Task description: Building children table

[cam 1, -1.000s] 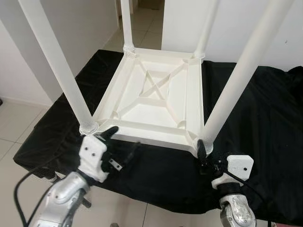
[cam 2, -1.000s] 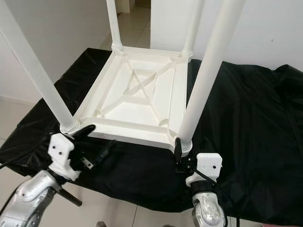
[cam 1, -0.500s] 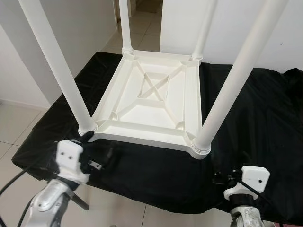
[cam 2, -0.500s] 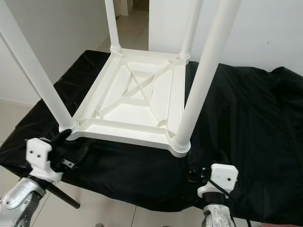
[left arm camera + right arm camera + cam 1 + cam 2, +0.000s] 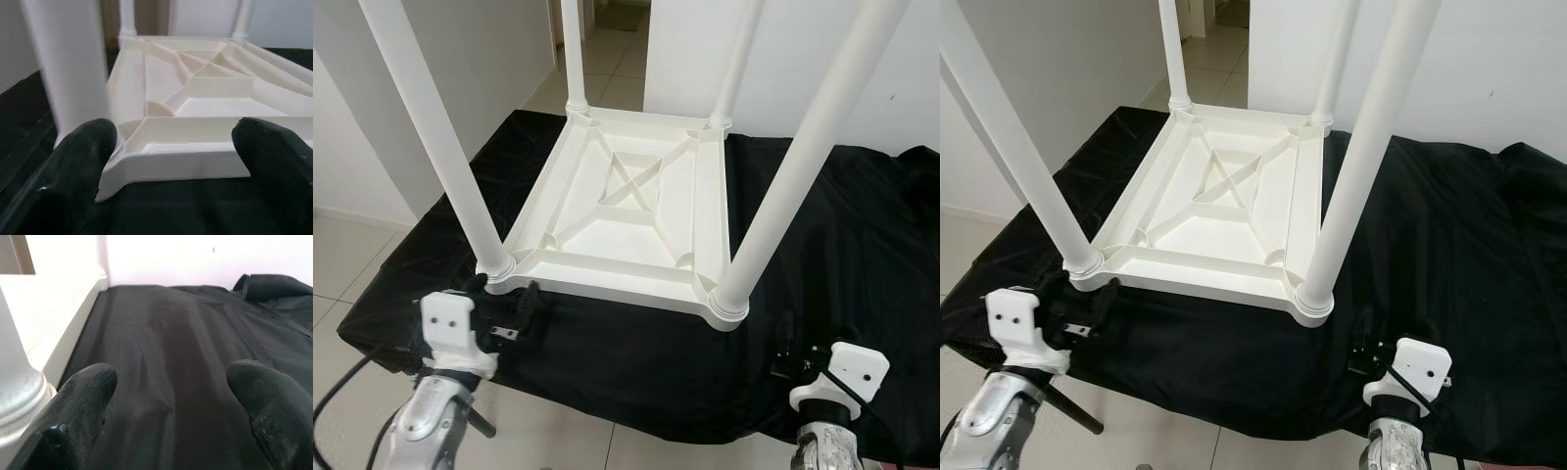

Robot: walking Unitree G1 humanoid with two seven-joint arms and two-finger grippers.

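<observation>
Table (image 5: 626, 215), a white moulded plastic one, is lying upside down on a black cloth (image 5: 862, 245), its ribbed underside with a cross-shaped brace facing up and four smooth round legs rising from the corners. The cloth is being seen as a slightly glossy, wrinkled sheet draped over a support, with pale floor tiles (image 5: 337, 264) beyond it on the left. The left gripper (image 5: 171, 161) is being held just short of the near left corner, its rounded black fingers (image 5: 78, 161) spread wide with nothing between them. The right gripper (image 5: 171, 396) is being held near the cloth's front edge, beside the near right corner, likewise spread wide and empty.

The left wrist view is giving a low look across the table rim into the ribs, with the near leg (image 5: 68, 68) blurred at close range. The right wrist view is showing the leg's flared base (image 5: 19, 391), the table's side wall, and folds bunched at the cloth's far end.
</observation>
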